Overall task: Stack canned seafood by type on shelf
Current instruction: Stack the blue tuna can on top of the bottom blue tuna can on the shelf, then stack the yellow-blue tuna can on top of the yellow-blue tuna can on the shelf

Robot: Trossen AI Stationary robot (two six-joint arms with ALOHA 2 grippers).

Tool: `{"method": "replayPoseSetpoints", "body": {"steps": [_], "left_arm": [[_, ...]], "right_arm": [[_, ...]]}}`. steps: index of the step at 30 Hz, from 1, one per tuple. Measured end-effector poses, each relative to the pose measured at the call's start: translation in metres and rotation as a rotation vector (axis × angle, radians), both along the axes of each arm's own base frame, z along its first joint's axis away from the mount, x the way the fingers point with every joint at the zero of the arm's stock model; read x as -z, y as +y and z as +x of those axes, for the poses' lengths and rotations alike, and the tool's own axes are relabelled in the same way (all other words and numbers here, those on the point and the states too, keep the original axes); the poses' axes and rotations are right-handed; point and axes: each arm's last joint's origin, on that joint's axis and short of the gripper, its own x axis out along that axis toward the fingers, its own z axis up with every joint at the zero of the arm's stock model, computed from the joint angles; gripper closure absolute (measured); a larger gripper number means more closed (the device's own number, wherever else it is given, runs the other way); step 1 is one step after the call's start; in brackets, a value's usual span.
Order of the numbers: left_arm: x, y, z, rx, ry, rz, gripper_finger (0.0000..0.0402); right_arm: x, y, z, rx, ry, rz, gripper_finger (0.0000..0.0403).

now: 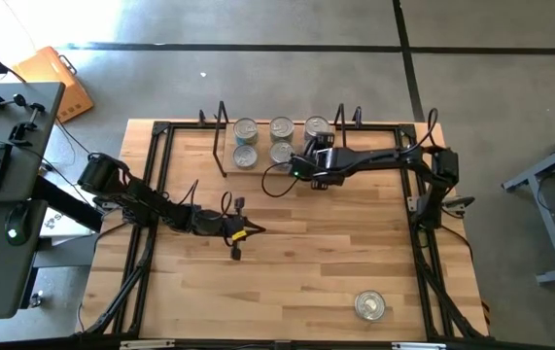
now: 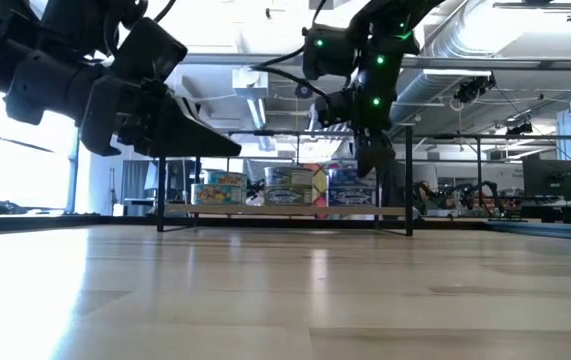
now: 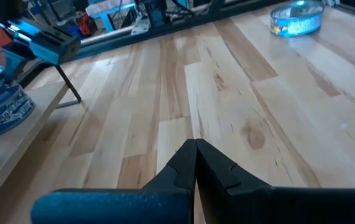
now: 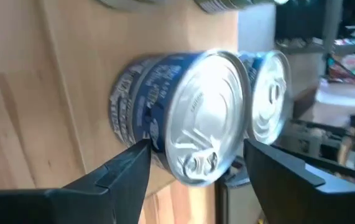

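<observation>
Wooden tabletop (image 1: 296, 262): right gripper (image 4: 193, 165) spread around blue tin (image 4: 177, 112) on shelf (image 1: 287, 165), apparently about to grip it beside matching tins; left gripper (image 3: 196, 163) pressed together, idle.

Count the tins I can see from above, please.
6 visible: five on the shelf, at; one alone at the table's near edge. The right arm may hide more.

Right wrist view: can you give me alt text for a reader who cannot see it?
A blue-labelled tin with a shiny silver pull-tab top sits on the light wooden shelf board, between the right gripper's two dark fingers, which stand open on either side of it. A second silver-topped tin sits right behind it.
</observation>
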Motion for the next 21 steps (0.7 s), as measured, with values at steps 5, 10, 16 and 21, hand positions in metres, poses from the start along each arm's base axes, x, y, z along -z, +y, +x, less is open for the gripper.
{"method": "replayPoseSetpoints", "body": {"steps": [5,10,16,21], "left_arm": [[-0.001,0.000,0.001,0.000,-0.015,-0.004,0.0401],[-0.001,0.000,0.001,-0.001,-0.015,-0.008,0.0401],[-0.001,0.000,0.000,-0.005,-0.015,-0.019,0.0401],[-0.001,0.000,0.000,-0.008,-0.015,-0.028,0.0401]], "right_arm": [[-0.005,0.006,-0.003,0.029,-0.021,-0.018,0.0156],[-0.027,0.048,-0.005,-0.033,-0.179,0.081,0.0157],[-0.055,0.136,-0.020,-0.152,-0.376,0.584,0.0156],[-0.051,0.220,-0.045,-0.120,-0.278,0.967,0.0156]]}}
